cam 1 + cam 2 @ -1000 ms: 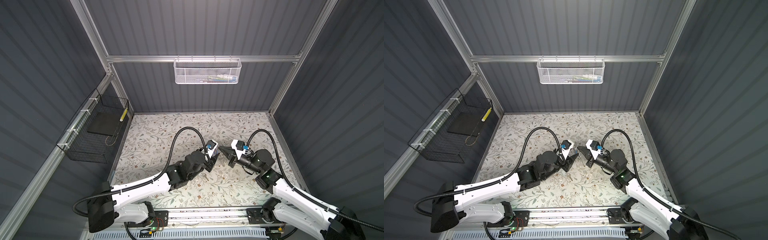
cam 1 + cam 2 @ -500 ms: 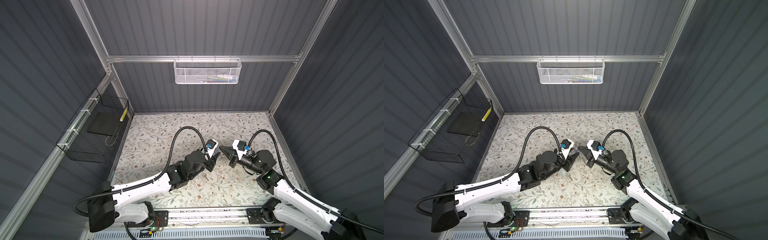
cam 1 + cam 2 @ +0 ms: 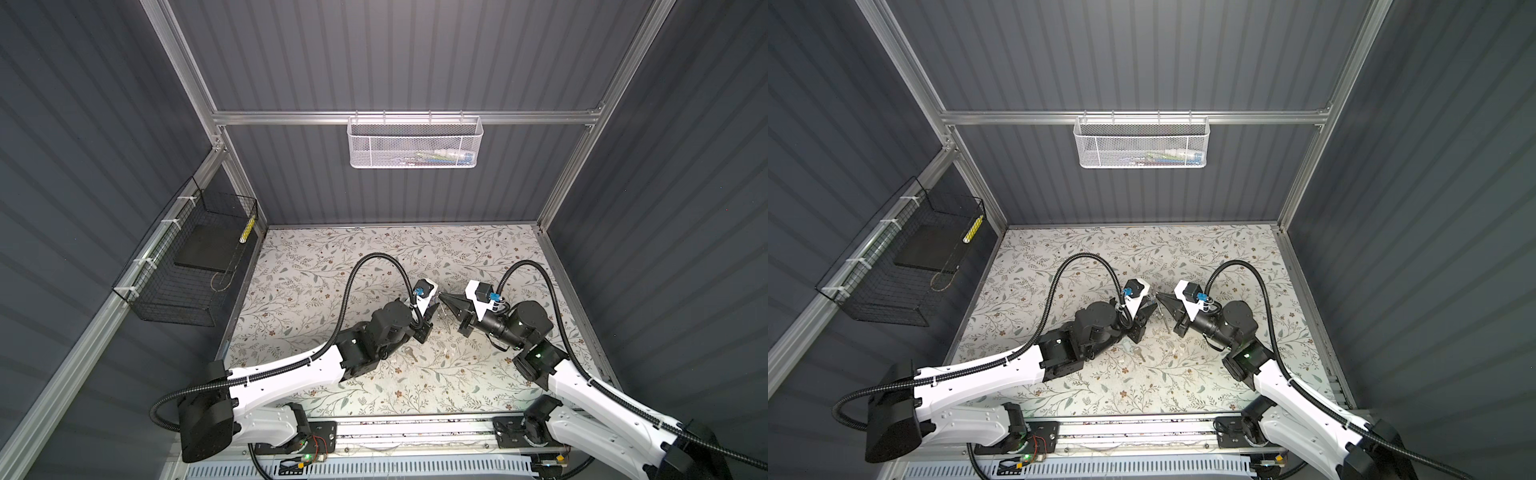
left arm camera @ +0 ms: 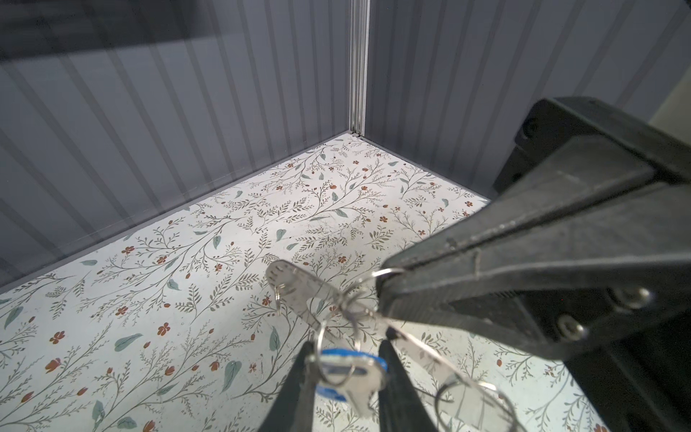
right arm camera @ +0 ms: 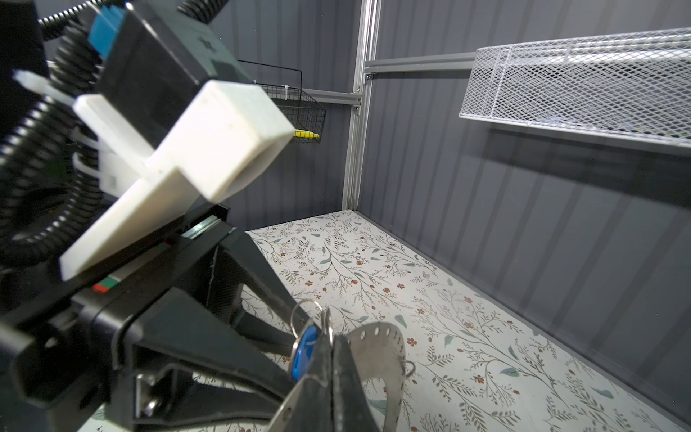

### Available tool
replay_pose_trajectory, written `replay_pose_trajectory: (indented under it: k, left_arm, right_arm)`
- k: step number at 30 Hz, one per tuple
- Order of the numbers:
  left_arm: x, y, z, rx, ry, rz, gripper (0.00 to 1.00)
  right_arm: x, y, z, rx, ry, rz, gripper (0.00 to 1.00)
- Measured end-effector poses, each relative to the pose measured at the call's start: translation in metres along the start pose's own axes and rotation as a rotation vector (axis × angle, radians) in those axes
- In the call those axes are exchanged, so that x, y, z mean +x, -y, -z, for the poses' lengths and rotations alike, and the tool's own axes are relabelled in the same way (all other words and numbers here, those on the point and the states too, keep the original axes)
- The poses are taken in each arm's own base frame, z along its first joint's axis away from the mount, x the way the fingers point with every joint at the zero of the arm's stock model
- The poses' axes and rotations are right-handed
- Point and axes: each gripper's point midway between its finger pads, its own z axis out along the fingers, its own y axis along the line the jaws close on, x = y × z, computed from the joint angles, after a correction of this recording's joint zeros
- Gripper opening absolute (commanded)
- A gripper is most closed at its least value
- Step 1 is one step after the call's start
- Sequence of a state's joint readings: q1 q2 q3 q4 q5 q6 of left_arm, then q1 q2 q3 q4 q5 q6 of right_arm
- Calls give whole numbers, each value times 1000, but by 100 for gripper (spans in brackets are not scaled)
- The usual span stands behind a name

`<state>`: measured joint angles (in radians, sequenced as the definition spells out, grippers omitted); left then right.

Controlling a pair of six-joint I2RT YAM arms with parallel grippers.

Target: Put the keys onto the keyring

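Note:
Both grippers meet above the middle of the floral table. My right gripper (image 5: 331,336) is shut on the flat grey keyring (image 5: 381,351), which it holds in the air with thin wire loops hanging from it. A key with a blue head (image 4: 347,370) hangs from one loop. My left gripper (image 4: 347,346) has one finger on each side of that head, which fills the gap between them. In both top views the left gripper (image 3: 432,309) and the right gripper (image 3: 442,297) almost touch. A second, silver key (image 3: 411,354) lies on the table by the left arm's wrist.
A white mesh basket (image 3: 415,143) hangs on the back wall and a black wire basket (image 3: 187,266) on the left wall. Grey ribbed walls close in the table (image 3: 332,257) at the back and on both sides.
The left gripper's fingers have drawn in around the blue key's head. The right gripper has edged slightly away from the left one, still shut on the keyring.

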<state>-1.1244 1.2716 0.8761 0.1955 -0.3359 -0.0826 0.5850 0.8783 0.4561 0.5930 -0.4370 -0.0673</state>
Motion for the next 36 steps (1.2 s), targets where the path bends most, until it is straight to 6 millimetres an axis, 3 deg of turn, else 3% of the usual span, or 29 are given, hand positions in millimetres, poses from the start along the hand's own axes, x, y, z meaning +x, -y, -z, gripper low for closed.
replay_pose_trajectory:
  k: [11,20,27,32,34,36]
  left_arm:
    - [2,11,9,117,-38,-60,8]
    - [-1,9,7,269,-85,-14,2]
    - [13,20,2,368,-147,6,2]
    - [16,22,3,398,-170,11,19]
    - [19,22,3,397,-181,9,21]
    - [20,22,3,396,-185,4,35]
  right_arm:
    - [-3,-9,3,-49,32,-28,0]
    - [-11,-13,6,-81,77,-45,0]
    - [-14,-11,8,-86,101,-59,0]
    - [-15,-12,8,-98,108,-69,0]
    - [-17,-11,8,-98,119,-65,0]
    - [-19,-9,9,-94,127,-62,0]
